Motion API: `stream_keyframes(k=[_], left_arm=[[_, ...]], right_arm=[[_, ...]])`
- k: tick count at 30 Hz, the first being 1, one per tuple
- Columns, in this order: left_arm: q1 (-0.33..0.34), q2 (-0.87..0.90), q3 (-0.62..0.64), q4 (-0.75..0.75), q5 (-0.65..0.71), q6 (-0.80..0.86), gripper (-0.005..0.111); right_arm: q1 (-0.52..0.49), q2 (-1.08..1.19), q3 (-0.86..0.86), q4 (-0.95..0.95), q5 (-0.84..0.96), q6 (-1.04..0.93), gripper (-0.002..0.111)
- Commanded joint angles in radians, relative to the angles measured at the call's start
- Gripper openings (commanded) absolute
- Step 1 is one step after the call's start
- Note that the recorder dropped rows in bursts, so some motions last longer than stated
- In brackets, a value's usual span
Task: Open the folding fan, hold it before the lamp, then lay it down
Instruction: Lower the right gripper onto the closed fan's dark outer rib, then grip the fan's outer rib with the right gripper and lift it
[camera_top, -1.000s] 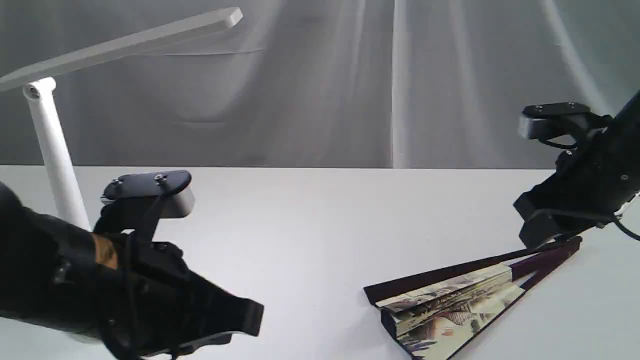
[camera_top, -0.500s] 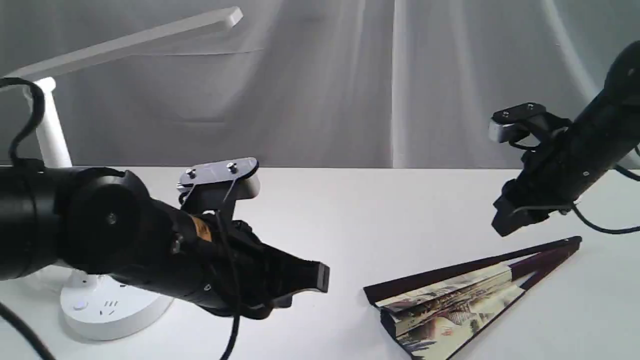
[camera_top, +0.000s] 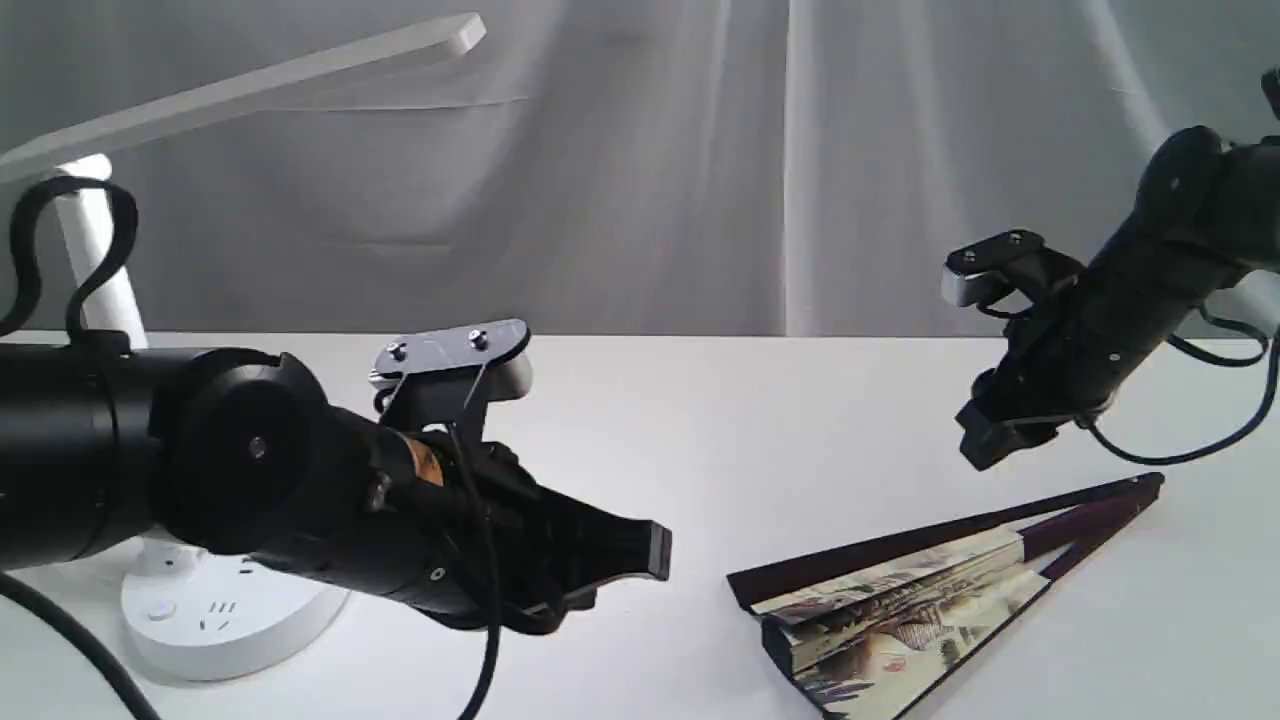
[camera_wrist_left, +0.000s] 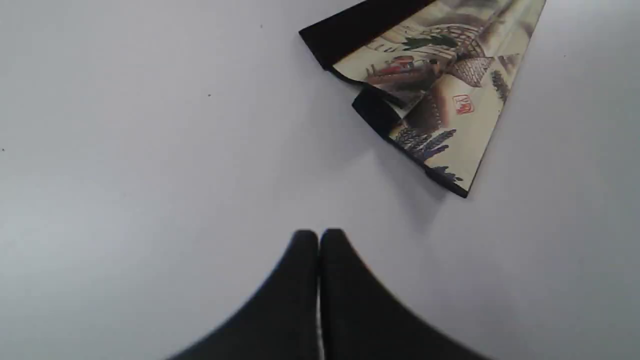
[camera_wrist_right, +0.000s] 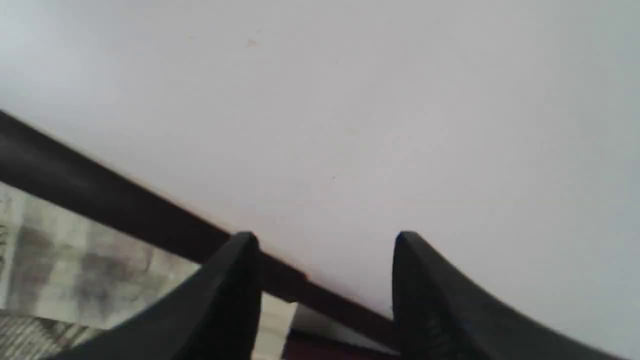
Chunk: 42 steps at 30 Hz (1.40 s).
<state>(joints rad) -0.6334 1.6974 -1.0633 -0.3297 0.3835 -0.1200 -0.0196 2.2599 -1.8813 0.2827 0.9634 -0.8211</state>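
Right fingers lower above the folding fan, wide apart, empty; left fingers together, empty.

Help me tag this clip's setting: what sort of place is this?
Likely a robot lab test bench, not a home: a plain white table, a draped grey backdrop, and a black left arm and right arm.

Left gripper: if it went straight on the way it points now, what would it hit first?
Likely the white table, just short of the folding fan. The shut left gripper slants gently down toward the fan's dark guard end, so it might touch that instead; depth is unclear.
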Motion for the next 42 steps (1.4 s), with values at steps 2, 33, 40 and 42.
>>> stream_keyframes(k=[2, 33, 40, 42], left_arm=[[-0.005, -0.001, -0.006, -0.005, -0.03, -0.006, 0.0], [-0.005, -0.001, -0.006, -0.034, -0.044, -0.005, 0.0], [-0.005, -0.001, -0.006, -0.034, -0.044, -0.001, 0.0], [-0.005, -0.001, -0.006, -0.034, -0.044, -0.001, 0.0]], right_arm=[[0.001, 0.029, -0.005, -0.013, 0.022, -0.024, 0.043], [0.001, 0.097, -0.005, -0.116, 0.201, -0.052, 0.043], [0.001, 0.106, 0.0, 0.016, 0.185, -0.361, 0.043], [0.001, 0.106, 0.005, 0.03, 0.185, -0.403, 0.043]])
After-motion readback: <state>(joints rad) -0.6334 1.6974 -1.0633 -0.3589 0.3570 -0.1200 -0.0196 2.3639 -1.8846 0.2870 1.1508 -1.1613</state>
